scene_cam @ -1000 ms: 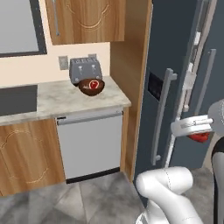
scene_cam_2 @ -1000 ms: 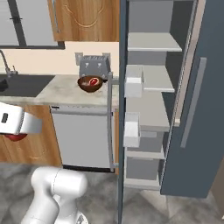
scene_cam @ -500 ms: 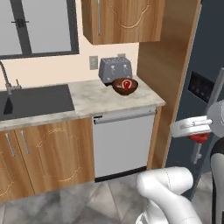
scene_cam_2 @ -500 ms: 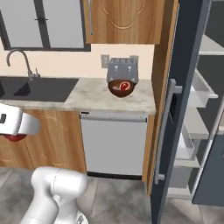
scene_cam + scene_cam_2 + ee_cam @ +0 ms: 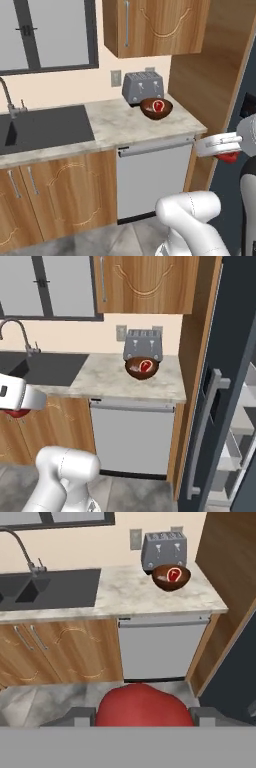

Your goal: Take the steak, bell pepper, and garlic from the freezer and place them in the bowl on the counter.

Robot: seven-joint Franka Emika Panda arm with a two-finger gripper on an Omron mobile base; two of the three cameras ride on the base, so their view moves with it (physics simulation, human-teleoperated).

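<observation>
- Red pepper (image 5: 144, 704) clamped between the gripper (image 5: 141, 716) tips, seen from the hand camera; rounded, plain, no white marks, so not the steak.
- Same pepper (image 5: 228, 157) peeking out under the white hand in the left base picture, and again (image 5: 18, 413) under it in the right one; carried low and close to the body, likely to keep it steady in transit.
- Brown bowl (image 5: 156, 108) on the beige counter (image 5: 127, 125), just in front of the toaster (image 5: 143, 86), near the right end by the wooden side panel.
- Steak (image 5: 173, 574) already lying in the bowl (image 5: 171, 578), white bone mark up; one of three items judged done.
- Garlic not made out anywhere here; presumably left for a later trip.
- Freezer (image 5: 227, 381) off to the right, dark door standing open with pale shelves just visible at the edge.
- Pepper well apart from the bowl, hand facing the cabinets and the steel-grey front (image 5: 154, 177) from some way back, aimed roughly at the counter.
- Next move, as a guess: closing in on the counter, lifting over the bowl rim, then letting go from just above so as not to bounce off the steak.
- Risk: roundness, so a roll out of the bowl if dropped near the rim or from too high.
</observation>
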